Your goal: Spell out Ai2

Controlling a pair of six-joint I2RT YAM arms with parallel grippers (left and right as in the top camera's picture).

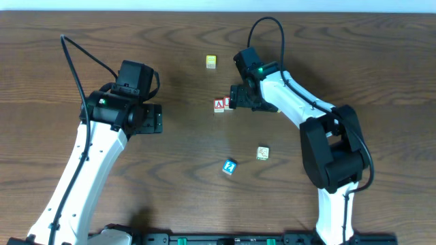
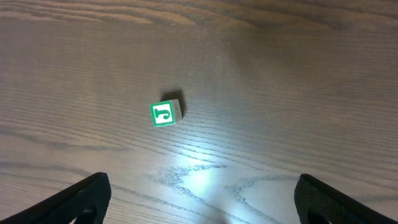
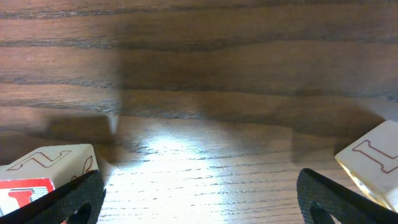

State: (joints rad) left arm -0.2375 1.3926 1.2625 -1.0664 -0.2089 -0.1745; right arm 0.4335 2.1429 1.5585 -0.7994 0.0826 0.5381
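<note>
Near the middle of the tabletop [image 1: 177, 41], your right jaws sit released near the red A block [image 1: 219, 105], while your left jaws, released, face a green block [image 2: 166, 114].

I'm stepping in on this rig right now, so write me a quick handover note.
Left gripper: open, empty, green block ahead of it.
Right gripper: open, empty, next to the second red block, which touches the red A block; its letter is an I.
The blue block, apparently the 2, lies apart, nearer the arm bases.
Left to do: confirm the i, then probably place the blue block after it.
</note>
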